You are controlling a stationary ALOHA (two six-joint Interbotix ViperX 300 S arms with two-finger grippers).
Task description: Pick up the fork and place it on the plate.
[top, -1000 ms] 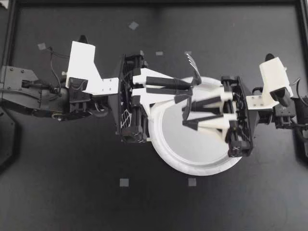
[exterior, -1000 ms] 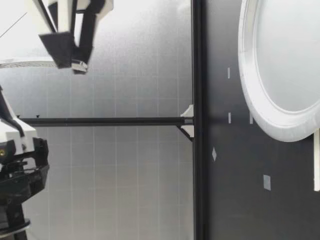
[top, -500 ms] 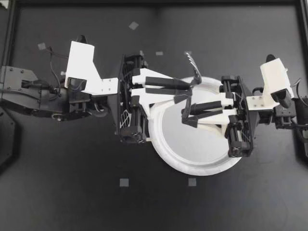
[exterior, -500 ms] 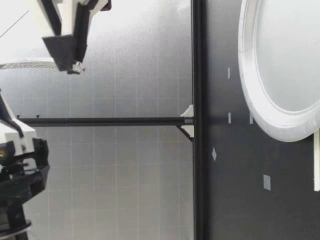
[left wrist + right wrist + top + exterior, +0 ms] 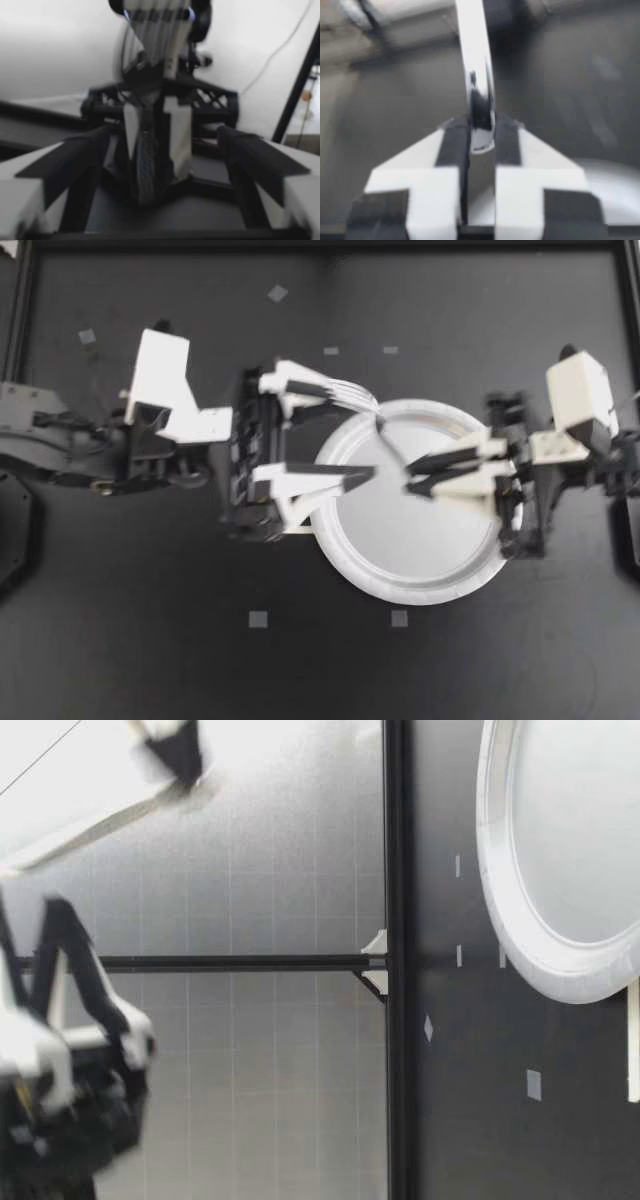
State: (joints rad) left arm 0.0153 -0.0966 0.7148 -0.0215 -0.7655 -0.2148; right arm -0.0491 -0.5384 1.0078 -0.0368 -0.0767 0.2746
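Note:
The silver fork [image 5: 362,400] hangs in the air over the far left rim of the white paper plate [image 5: 400,592]. Its tines point toward my left arm. My right gripper [image 5: 409,469] is shut on the handle end above the plate. My left gripper [image 5: 358,436] stands wide open, one finger on each side of the fork, touching nothing. In the right wrist view the fork handle [image 5: 477,75] sticks out from the shut gripper [image 5: 480,136]. The left wrist view shows the fork tines [image 5: 157,20] above the right gripper, with my own fingers [image 5: 60,165] spread wide.
Small grey tape squares [image 5: 258,618] mark the dark table near and beyond the plate. A black frame rail [image 5: 395,960] runs along the table's far edge. In the low view the plate rim [image 5: 498,890] lies flat, and both arms hover well above the table.
My left gripper has opened wide and let go of the fork. My right gripper, which shut on the handle, has drawn back to the right, swinging the fork's tines leftward.

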